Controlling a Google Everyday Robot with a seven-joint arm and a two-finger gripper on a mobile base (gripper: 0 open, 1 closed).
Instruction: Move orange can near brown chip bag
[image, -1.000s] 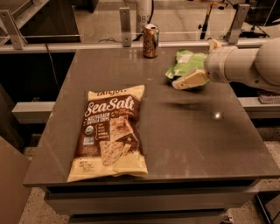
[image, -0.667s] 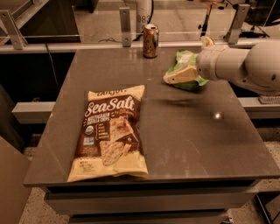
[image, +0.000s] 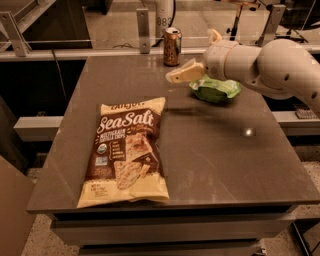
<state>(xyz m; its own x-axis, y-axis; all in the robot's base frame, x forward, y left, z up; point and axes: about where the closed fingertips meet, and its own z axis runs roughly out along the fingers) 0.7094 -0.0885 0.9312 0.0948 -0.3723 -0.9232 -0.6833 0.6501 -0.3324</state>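
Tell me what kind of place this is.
Probably a robot test lab: a grey table backed by metal railing, a staged brown chip bag and slim orange can, the cream gripper hovering near the can.

On the dark table (image: 215, 150): slim orange metal can (image: 172, 46) at 12 o'clock, flat brown chip bag (image: 127, 150) at 8, gripper (image: 182, 74) at the can's 5.

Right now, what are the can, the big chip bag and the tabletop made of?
The orange can looks like metal: glossy sides, silver top. The brown chip bag seems thin plastic film, creased and faintly shiny. The table is dark, smooth, semi-gloss, perhaps laminate or stone; it mirrors a light. The gripper hovers between can and green bag.
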